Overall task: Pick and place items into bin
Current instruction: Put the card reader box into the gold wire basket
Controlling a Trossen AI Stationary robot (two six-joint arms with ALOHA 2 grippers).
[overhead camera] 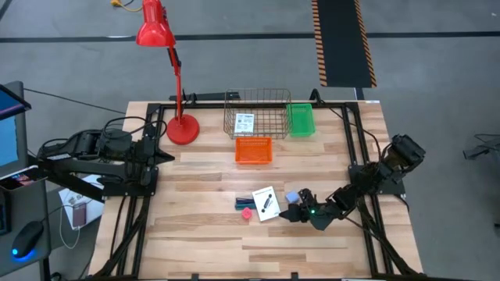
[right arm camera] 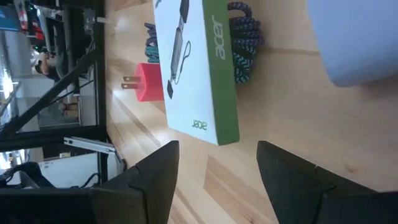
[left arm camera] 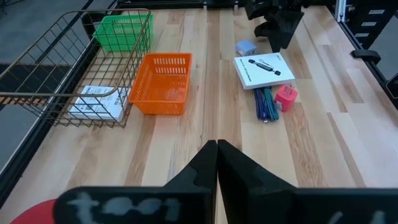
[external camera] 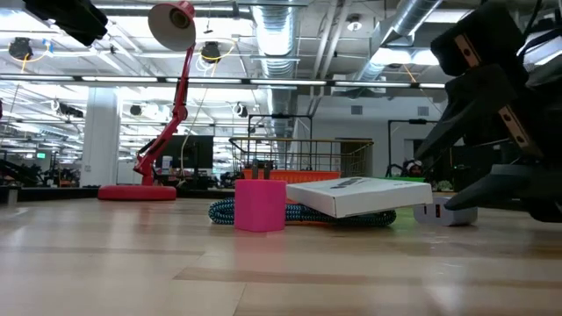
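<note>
white acer box [overhead camera: 266, 203] lies flat over a teal braided cable [overhead camera: 244, 203] — pink plug [overhead camera: 248, 213] beside, pale blue cube [overhead camera: 292, 197] near

The braided cable [overhead camera: 244, 203] is mostly hidden under the white box [overhead camera: 266, 203] in the high view; only its end shows beside the pink plug [overhead camera: 247, 212]. In the low view the box [external camera: 358, 195] covers the middle of the cable [external camera: 223, 211]. The pale blue cube [right arm camera: 357, 38], just beyond the right gripper [right arm camera: 217, 163], is cut off by the edge of the right wrist picture. In the low view the cube [external camera: 443, 211] is partly hidden behind this arm. The print on the box in the wire basket [overhead camera: 257, 114] is too small to read. The left gripper [left arm camera: 216, 147] is blurred near the camera.
</note>
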